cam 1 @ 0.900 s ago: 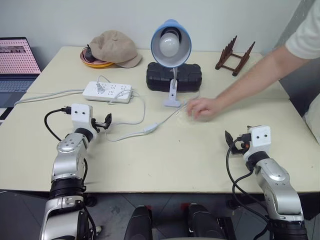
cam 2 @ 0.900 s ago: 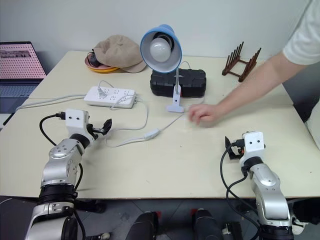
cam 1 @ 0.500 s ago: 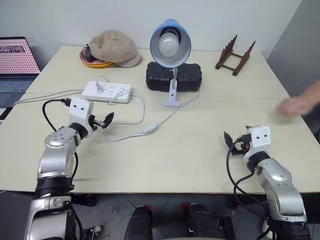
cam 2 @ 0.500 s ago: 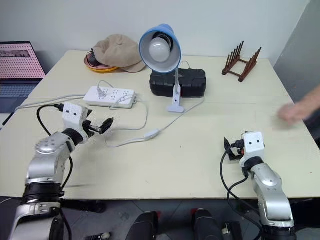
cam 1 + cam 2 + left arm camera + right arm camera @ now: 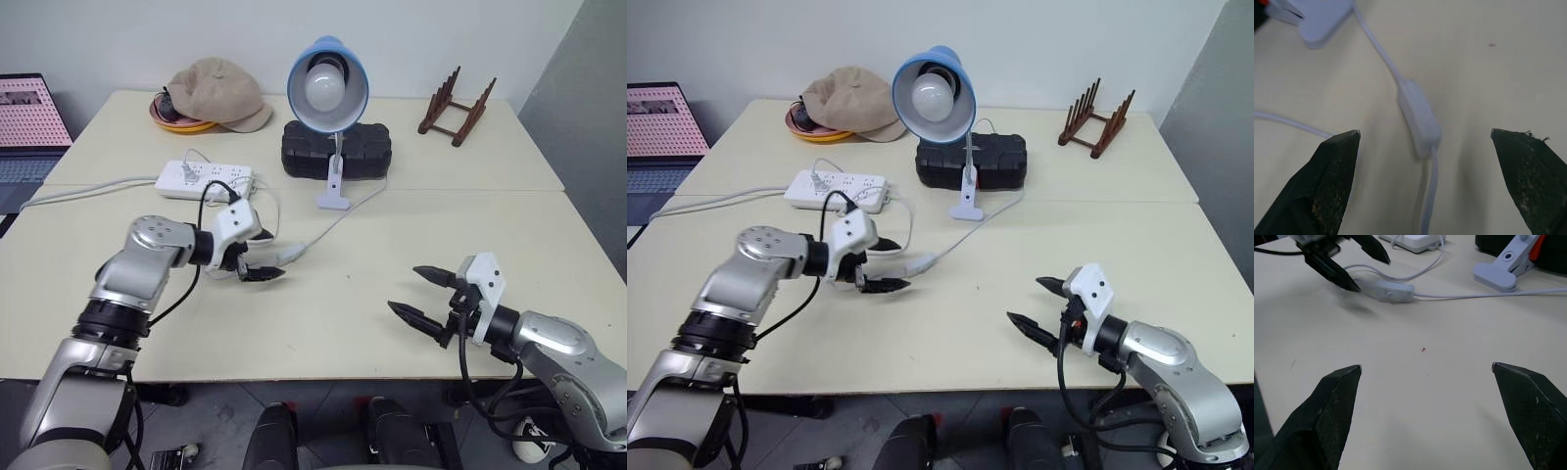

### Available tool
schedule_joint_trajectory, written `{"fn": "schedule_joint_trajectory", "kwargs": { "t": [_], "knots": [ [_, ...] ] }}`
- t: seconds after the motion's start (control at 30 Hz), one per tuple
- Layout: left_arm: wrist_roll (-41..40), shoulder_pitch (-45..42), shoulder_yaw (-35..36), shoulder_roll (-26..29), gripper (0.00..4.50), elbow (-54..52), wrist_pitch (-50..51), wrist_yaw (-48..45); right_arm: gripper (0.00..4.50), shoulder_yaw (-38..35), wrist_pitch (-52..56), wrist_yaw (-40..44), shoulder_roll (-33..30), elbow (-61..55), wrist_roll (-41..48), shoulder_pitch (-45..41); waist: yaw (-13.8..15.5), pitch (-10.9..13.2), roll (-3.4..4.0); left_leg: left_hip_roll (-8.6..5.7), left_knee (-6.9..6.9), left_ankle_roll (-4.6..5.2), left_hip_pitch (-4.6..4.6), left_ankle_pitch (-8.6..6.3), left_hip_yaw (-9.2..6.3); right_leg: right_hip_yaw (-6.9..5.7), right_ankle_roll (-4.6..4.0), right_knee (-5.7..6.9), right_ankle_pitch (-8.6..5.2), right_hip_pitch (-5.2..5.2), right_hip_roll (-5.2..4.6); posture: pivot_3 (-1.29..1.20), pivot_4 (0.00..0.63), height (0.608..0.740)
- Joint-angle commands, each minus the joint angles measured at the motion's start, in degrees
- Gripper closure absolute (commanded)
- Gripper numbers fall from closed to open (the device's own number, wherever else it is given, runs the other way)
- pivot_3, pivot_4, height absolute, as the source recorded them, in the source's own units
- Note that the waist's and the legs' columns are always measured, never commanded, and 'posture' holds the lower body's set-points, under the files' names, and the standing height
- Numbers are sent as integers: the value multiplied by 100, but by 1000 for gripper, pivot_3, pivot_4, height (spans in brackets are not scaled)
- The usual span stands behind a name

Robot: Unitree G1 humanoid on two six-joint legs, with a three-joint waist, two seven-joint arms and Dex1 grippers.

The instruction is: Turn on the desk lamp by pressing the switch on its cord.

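Note:
The desk lamp (image 5: pixel 328 86), with its blue shade and white bulb, stands unlit on its clip base at the middle back of the table. Its thin white cord (image 5: pixel 345 210) runs forward and left to the small white switch (image 5: pixel 291 254), which lies flat on the table. My left gripper (image 5: pixel 266 257) is open and points at the switch, one black finger on either side of the near end without touching it. In the left wrist view the switch (image 5: pixel 1419 117) lies between the two spread fingertips. My right gripper (image 5: pixel 405 289) hovers open and empty over the front right of the table.
A white power strip (image 5: pixel 206 179) lies behind my left gripper, with a grey cable running off to the left. A black case (image 5: pixel 336 149) sits behind the lamp. A cap (image 5: pixel 216 93) lies at the back left, a wooden rack (image 5: pixel 456 95) at the back right, and a laptop (image 5: pixel 29 122) off the left edge.
The person's arm has withdrawn from the table. My left gripper has swung right, up to the switch. My right gripper has turned and now shows its spread fingers.

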Motion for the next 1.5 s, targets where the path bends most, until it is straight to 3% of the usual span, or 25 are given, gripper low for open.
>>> {"fn": "schedule_joint_trajectory", "kwargs": {
  "t": [0.03, 0.23, 0.47, 0.83, 1.03, 1.13, 1.23, 1.33, 1.5],
  "knots": [
    [485, -314, -233, -218, 36, 677, -689, 116, 0, 0, 17, -202, 61, -320, 63, -15, 9, 0, 0, 0, 0, 0, -2, 0, 0, 0, 0, 0, 0, -1, 1, 0, 150, 740],
    [714, -624, -210, -532, 36, 1465, -1299, 185, 0, -69, 38, -428, 94, -510, 56, 250, 22, 0, 0, -1, 1, 0, -10, 0, -3, -2, 4, 1, -2, -4, 0, 0, 150, 740],
    [841, -835, -211, -598, 1387, 1967, -1704, -8, 0, -120, 27, -559, 87, -612, 92, 373, 19, -1, -1, -1, 8, 1, -4, 1, -3, -1, 5, 12, -1, -1, 0, 0, 150, 740],
    [878, -827, -171, -612, 3998, 2089, -1831, -201, 0, -145, 65, -546, 10, -594, 139, 304, 16, -1, -1, -1, 9, 1, 0, 1, -4, -1, 5, 16, -1, 2, 1, 0, 150, 740],
    [678, -736, -69, -614, 4115, 1822, -1553, -357, 0, -165, 85, -528, -19, -539, 227, 257, 16, -1, -1, -1, 9, 1, 4, 1, -3, 0, 5, 18, -1, 5, 1, 0, 150, 740],
    [101, -734, 199, -778, 4115, 1348, -385, -565, 0, -308, 315, -638, 206, -438, 702, 151, 15, -1, -1, -1, 9, 1, 3, 1, -3, -1, 5, 18, -1, 5, 1, 0, 150, 740],
    [-1376, -921, 788, -1063, 4115, 365, 2242, -843, 0, -651, 988, -967, 735, -207, 2114, -53, 24, 1, -3, -1, 11, 1, -9, 1, -14, -9, 6, 20, -1, 4, 2, 0, 150, 740],
    [-2513, -980, 1147, -1188, 4115, -531, 4112, -855, 0, -838, 1507, -1350, 1086, 95, 3633, -223, 4, 1, -3, 0, 17, 2, -16, 1, -21, -12, 19, 21, 6, 3, 2, 0, 150, 740],
    [-3679, -1109, 1885, -1651, 4115, -987, 5891, -148, 0, -796, 1653, -2132, 1394, 518, 5212, -580, -37, 1, -2, 0, 15, 2, 3, 1, -21, -11, 21, 33, 6, 8, 5, 0, 150, 740]
  ]
}}
